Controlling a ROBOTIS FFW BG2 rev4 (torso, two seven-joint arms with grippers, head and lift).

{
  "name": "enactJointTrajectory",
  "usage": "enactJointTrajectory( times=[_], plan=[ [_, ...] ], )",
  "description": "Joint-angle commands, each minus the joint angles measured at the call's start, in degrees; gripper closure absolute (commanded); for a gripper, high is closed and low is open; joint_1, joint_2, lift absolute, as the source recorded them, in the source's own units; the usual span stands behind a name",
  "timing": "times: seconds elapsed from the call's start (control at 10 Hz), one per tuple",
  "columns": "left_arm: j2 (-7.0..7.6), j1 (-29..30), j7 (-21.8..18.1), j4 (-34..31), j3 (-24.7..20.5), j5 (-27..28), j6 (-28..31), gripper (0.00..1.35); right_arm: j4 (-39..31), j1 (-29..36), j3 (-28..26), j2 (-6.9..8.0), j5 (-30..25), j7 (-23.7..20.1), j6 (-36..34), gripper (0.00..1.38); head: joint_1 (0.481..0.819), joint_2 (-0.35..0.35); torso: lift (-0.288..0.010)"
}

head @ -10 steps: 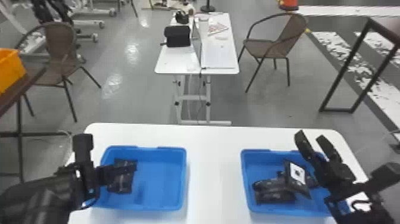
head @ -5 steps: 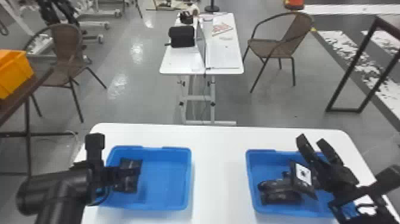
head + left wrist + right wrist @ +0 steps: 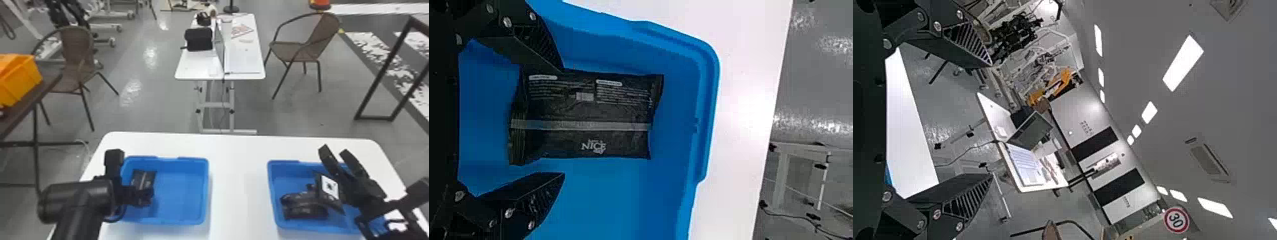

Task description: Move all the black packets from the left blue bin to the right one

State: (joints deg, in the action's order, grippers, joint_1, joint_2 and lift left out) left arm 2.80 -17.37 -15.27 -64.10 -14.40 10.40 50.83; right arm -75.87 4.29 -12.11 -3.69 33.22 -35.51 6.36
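Pick step, seemingly: left pincer fingers apart over black packet at nine o'clock in left blue bin, next needs lowering and squeezing square; right pincer, fingers apart, at right blue bin's one o'clock.

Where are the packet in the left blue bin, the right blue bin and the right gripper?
Packet (image 3: 579,107): left wrist view, its printed face.
Right blue bin (image 3: 273,191): head view, its rim.
Right gripper (image 3: 991,120): right wrist view, midway between its fingertips.
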Motion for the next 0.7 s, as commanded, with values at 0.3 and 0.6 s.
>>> enactJointTrajectory(
  times=[0.3, 0.6],
  plan=[
    [3.97, -0.91, -2.22, 2.84, 3.24, 2.08, 1.29, 1.2, 0.81, -0.24, 0.07, 0.09, 1.33, -1.05, -0.56, 0.25, 0.695, 0.07, 0.0],
    [4.41, 5.77, -15.49, -6.13, 2.71, 6.21, -13.39, 1.21, 1.25, -0.24, 0.16, 0.53, 1.68, -2.02, -0.83, 0.26, 0.695, 0.075, 0.0]
  ],
)
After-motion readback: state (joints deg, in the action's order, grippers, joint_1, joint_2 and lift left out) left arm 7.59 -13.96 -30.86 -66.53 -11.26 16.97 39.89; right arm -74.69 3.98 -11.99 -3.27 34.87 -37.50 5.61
